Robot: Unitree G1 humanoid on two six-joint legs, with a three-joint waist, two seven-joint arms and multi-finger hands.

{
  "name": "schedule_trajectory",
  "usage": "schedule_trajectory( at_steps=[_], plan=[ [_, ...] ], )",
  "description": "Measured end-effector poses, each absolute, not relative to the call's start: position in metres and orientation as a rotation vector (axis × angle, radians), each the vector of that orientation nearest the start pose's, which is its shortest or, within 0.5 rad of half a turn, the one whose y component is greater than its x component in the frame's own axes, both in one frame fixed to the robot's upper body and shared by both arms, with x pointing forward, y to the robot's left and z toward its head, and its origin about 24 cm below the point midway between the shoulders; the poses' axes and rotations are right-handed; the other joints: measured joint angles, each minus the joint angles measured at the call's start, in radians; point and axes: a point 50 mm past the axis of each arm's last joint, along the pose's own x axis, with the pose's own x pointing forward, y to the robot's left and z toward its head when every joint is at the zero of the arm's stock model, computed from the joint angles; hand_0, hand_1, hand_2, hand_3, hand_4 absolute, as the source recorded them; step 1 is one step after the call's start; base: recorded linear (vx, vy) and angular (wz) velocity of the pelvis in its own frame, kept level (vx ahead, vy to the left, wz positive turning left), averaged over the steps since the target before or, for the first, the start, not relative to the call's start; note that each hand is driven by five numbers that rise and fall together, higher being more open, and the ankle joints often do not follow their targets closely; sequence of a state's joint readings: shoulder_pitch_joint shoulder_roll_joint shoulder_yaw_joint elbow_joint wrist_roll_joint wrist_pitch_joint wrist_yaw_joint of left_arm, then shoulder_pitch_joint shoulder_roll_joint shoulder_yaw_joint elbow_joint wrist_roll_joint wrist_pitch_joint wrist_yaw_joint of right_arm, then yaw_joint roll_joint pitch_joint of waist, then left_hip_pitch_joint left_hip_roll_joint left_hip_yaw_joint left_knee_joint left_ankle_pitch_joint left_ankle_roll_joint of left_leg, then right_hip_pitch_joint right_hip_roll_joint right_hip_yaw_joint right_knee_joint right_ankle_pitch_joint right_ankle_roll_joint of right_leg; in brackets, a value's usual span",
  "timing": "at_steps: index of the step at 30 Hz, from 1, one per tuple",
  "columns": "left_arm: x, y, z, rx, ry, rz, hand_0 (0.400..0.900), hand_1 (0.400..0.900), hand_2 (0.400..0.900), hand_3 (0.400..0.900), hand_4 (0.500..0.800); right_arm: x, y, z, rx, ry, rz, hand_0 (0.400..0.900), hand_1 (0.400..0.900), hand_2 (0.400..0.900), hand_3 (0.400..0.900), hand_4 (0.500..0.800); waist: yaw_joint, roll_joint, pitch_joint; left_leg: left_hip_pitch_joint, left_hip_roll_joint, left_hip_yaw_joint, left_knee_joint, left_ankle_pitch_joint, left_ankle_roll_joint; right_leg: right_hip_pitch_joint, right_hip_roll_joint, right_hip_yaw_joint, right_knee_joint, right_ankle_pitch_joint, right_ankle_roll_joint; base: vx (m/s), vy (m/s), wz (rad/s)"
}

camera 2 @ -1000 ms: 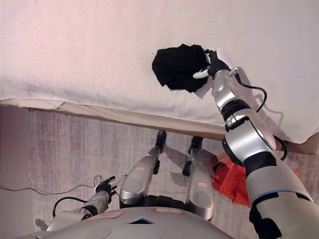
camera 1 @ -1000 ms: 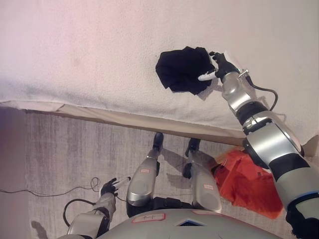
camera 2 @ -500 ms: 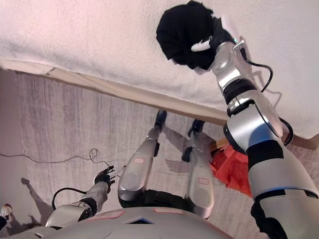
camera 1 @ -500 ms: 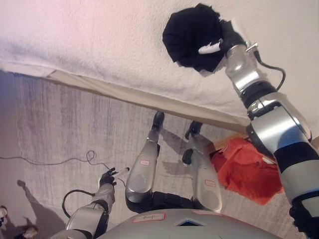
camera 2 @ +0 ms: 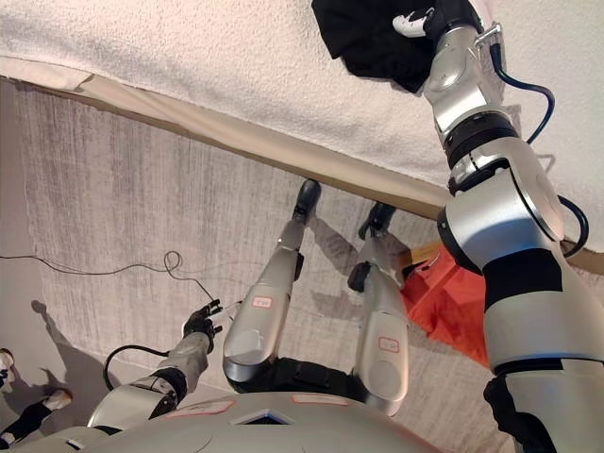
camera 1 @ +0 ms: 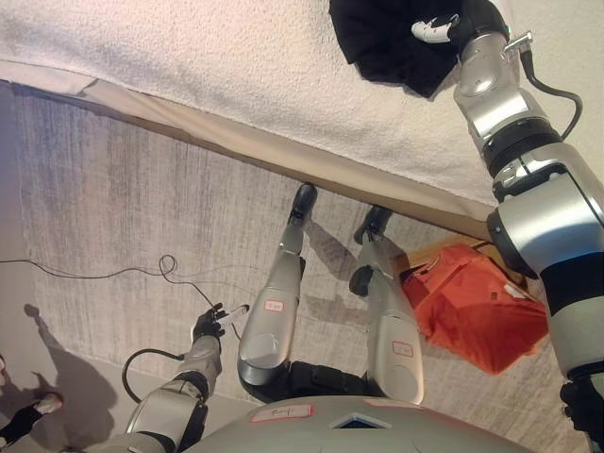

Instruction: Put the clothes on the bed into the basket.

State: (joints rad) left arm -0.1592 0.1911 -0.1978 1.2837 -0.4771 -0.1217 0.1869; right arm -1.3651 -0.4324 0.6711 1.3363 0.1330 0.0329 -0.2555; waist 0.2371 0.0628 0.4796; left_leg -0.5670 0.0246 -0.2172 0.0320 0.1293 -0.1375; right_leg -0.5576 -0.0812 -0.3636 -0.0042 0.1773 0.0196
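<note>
— Right hand [camera 1: 462, 21]?
— Reaching far up over the bed [camera 1: 236, 66], arm stretched almost straight, fingers starting to close on the black garment [camera 1: 382, 38], one white tip pressed into the cloth.
— Garment where?
— Bunched at the top edge of both views, against the white cover, beside the hand.
— Left hand [camera 1: 209, 323]?
— Hanging low over the grey floor [camera 1: 113, 208], fingers loosely straight, grasping nothing.
— Orange basket [camera 1: 477, 307]?
— On the floor below the bed's edge, under the right arm.
— Differences between the eyes?
— Left eye: most of the basket. Right eye: only a strip of it behind the arm.
— Elsewhere?
— Person's shoes [camera 1: 38, 406] at the lower left corner.
</note>
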Motion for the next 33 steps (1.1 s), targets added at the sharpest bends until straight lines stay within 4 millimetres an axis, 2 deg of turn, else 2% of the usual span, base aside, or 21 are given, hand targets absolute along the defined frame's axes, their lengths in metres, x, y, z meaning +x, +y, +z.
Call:
schedule_trajectory(
  at_steps=[8, 13, 17, 20, 25, 28, 29, 33],
  plan=[
    [0.149, 0.219, -0.147, 0.006, 1.002, 0.379, 0.9, 0.9, 0.9, 0.9, 0.8, 0.431, -0.186, 0.215, -0.835, -0.012, -0.217, 0.4, 0.4, 0.4, 0.4, 0.5, 0.016, 0.013, 0.004, 0.075, 0.0, 0.008, -0.009, 0.003, 0.003, 0.066, -0.001, 0.011, 0.001, 0.0, 0.0, 0.03, 0.024, -0.09],
    [0.151, 0.219, -0.147, 0.003, 1.006, 0.38, 0.9, 0.9, 0.9, 0.9, 0.8, 0.429, -0.189, 0.199, -0.827, 0.033, -0.194, 0.4, 0.4, 0.4, 0.4, 0.5, 0.011, 0.015, 0.003, 0.161, -0.005, 0.04, -0.011, 0.009, 0.015, 0.143, -0.006, 0.036, -0.007, 0.0, 0.0, 0.07, 0.05, -0.22],
    [0.155, 0.22, -0.145, -0.021, 0.994, 0.403, 0.9, 0.9, 0.9, 0.9, 0.8, 0.426, -0.193, 0.188, -0.822, 0.043, -0.179, 0.4, 0.4, 0.4, 0.4, 0.5, -0.017, 0.016, -0.001, 0.239, -0.021, 0.078, -0.013, -0.004, 0.043, 0.21, -0.022, 0.063, -0.016, 0.0, 0.0, 0.09, 0.061, -0.28],
    [0.155, 0.223, -0.144, -0.049, 0.997, 0.435, 0.9, 0.9, 0.9, 0.9, 0.8, 0.424, -0.197, 0.178, -0.807, 0.06, -0.172, 0.4, 0.4, 0.4, 0.4, 0.5, -0.053, 0.016, -0.011, 0.291, -0.032, 0.102, -0.016, -0.015, 0.057, 0.255, -0.028, 0.088, -0.024, 0.004, 0.005, 0.11, 0.044, -0.32],
    [0.143, 0.233, -0.148, -0.069, 1.046, 0.496, 0.9, 0.9, 0.9, 0.9, 0.8, 0.412, -0.212, 0.142, -0.793, 0.13, -0.144, 0.4, 0.4, 0.4, 0.4, 0.5, -0.099, -0.024, -0.107, 0.356, -0.039, 0.157, -0.04, -0.037, 0.076, 0.288, -0.032, 0.142, -0.041, 0.008, 0.009, 0.11, 0.047, -0.53],
    [0.133, 0.235, -0.151, -0.081, 1.075, 0.519, 0.9, 0.9, 0.9, 0.9, 0.8, 0.403, -0.218, 0.12, -0.792, 0.171, -0.119, 0.4, 0.4, 0.4, 0.4, 0.5, -0.131, -0.056, -0.144, 0.43, -0.037, 0.222, -0.059, -0.05, 0.09, 0.329, -0.026, 0.198, -0.054, 0.017, 0.015, 0.1, 0.029, -0.52],
    [0.133, 0.236, -0.151, -0.085, 1.076, 0.524, 0.9, 0.9, 0.9, 0.9, 0.8, 0.398, -0.226, 0.113, -0.798, 0.187, -0.121, 0.4, 0.4, 0.4, 0.4, 0.5, -0.156, -0.067, -0.165, 0.446, -0.037, 0.241, -0.062, -0.06, 0.096, 0.341, -0.023, 0.216, -0.066, 0.018, 0.017, 0.1, 0.023, -0.5],
    [0.124, 0.239, -0.153, -0.096, 1.101, 0.547, 0.9, 0.9, 0.9, 0.9, 0.8, 0.373, -0.25, 0.075, -0.756, 0.275, -0.132, 0.4, 0.4, 0.4, 0.4, 0.5, -0.206, -0.089, -0.233, 0.523, -0.029, 0.302, -0.105, -0.07, 0.1, 0.378, -0.008, 0.268, -0.08, 0.018, 0.023, 0.09, 0.007, -0.47]
  ],
)
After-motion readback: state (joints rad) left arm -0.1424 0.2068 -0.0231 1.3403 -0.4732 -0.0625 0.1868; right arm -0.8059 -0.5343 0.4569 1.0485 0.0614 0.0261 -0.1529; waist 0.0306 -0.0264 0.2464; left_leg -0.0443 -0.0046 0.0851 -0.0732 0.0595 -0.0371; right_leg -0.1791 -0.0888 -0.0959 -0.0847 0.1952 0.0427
